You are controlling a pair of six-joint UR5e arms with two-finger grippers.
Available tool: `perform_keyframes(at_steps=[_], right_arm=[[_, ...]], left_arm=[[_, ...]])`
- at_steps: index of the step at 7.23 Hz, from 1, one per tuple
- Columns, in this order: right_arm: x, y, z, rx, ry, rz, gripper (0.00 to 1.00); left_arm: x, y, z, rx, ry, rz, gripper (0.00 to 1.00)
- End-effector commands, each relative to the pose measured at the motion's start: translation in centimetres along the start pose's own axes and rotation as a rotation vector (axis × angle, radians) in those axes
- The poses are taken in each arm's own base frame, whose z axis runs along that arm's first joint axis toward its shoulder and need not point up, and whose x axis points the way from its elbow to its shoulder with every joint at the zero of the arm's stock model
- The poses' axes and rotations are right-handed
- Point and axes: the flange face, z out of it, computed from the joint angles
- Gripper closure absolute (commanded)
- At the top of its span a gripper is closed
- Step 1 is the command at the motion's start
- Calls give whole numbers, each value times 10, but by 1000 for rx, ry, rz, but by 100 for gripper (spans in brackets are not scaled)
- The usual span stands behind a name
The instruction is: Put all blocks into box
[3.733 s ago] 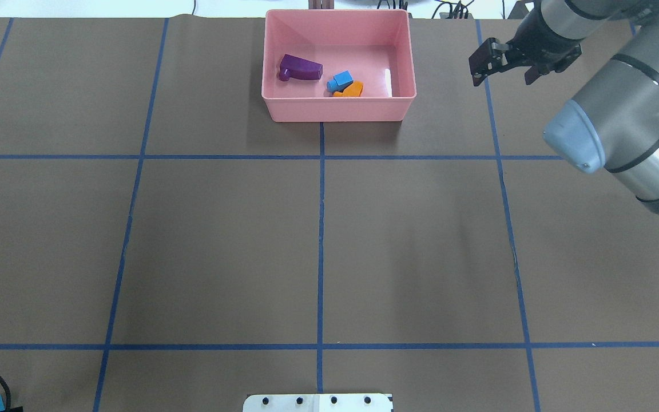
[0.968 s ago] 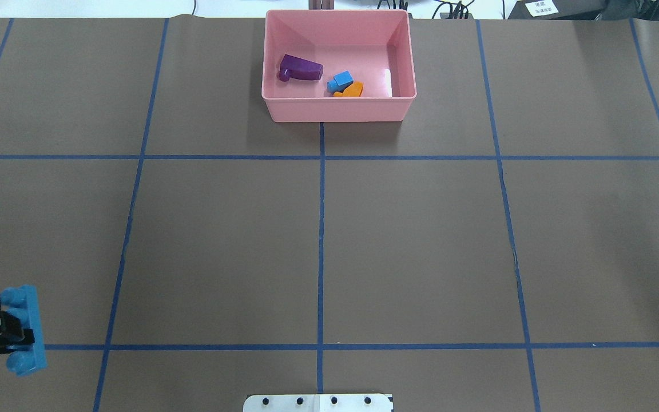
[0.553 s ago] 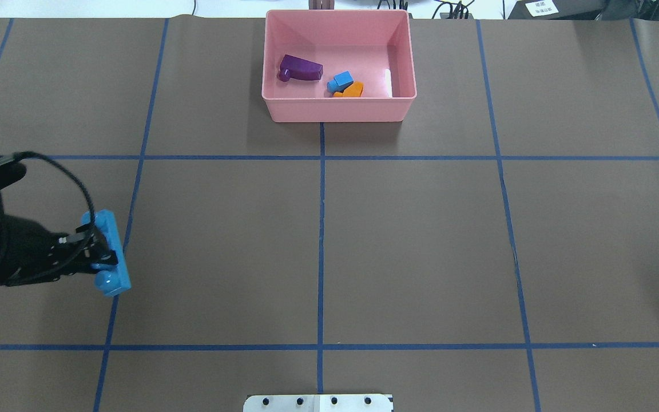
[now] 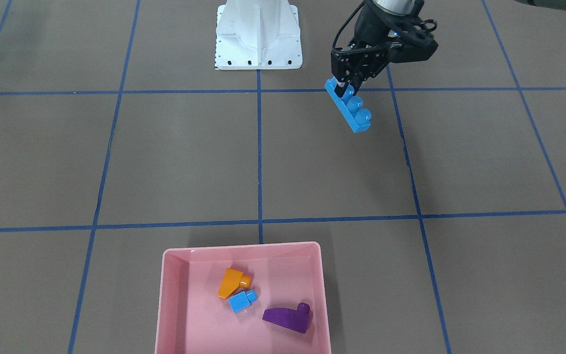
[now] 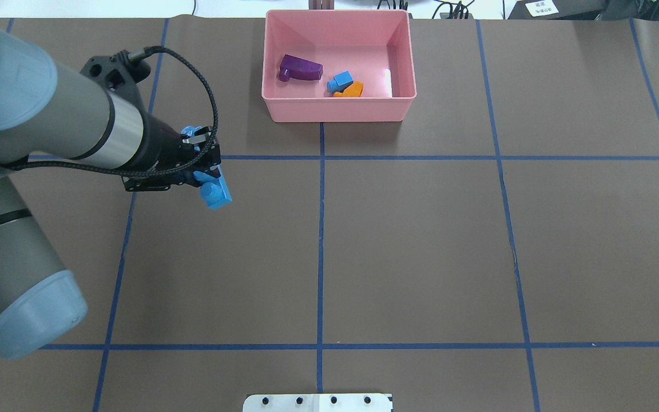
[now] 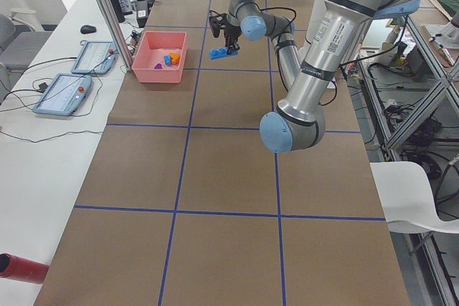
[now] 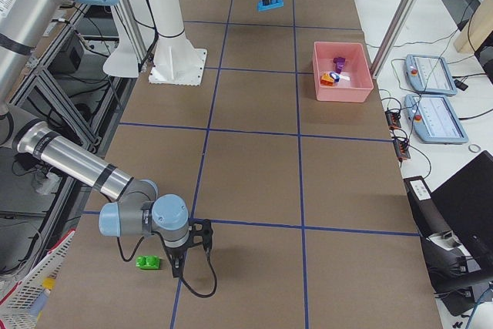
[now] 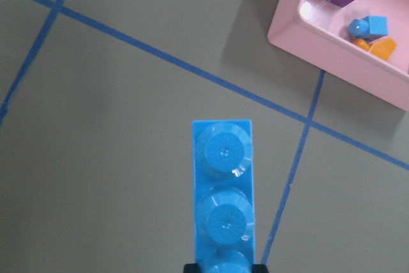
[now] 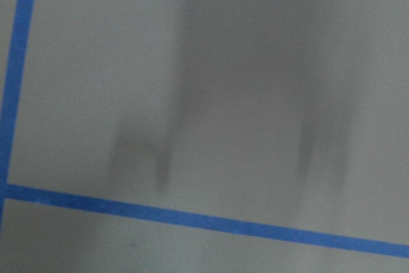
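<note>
The brown table [image 5: 421,240], marked into a grid by blue tape lines [image 5: 321,229], carried a pink box [image 5: 341,110] at top centre of the overhead view, a white base [image 5: 318,402] at its bottom edge, and a green brick [image 7: 149,263] at lower left of the right-side view.

We find the purple curved plastic wedge [image 5: 302,68] in the shallow pink plastic tray [image 5: 341,111], left of the small blue plastic cube [image 5: 341,80] touching the orange sloped plastic brick [image 5: 352,90]. The long blue four-stud plastic brick [image 5: 215,193] hangs above the table [image 5: 421,257], left of the tray; the green two-stud plastic brick [image 7: 148,263] lies at the table's right end.
</note>
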Motion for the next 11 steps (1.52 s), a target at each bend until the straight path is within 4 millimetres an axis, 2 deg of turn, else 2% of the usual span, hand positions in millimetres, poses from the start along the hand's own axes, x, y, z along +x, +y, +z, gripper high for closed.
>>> perform_keyframes(at_steps=[1, 2, 4, 5, 6, 7, 8, 9, 10, 11], right_arm=[[7, 26, 17, -18, -43, 32, 0], [6, 28, 19, -23, -67, 35, 0], [10, 37, 27, -43, -91, 50, 0], [12, 44, 32, -55, -113, 61, 0], [15, 50, 37, -67, -121, 66, 0], [16, 54, 40, -74, -131, 74, 0], [15, 55, 41, -76, -144, 75, 1], [14, 58, 41, -79, -157, 79, 10], [13, 58, 41, -79, -171, 78, 88], [10, 57, 41, -75, -196, 37, 100]], left_arm=[[53, -13, 12, 12, 10, -8, 100], [71, -19, 19, 18, 5, -12, 100], [77, -21, 20, 21, 5, -13, 100], [92, -24, 27, 22, 1, -27, 100], [126, -32, 39, 48, -7, -33, 100], [150, -43, 53, 69, -9, -34, 100], [165, -61, 67, 87, 15, -37, 100], [167, -75, 70, 101, 21, -41, 100], [167, -79, 72, 105, 17, -46, 100], [189, -91, 82, 135, 17, -52, 100]])
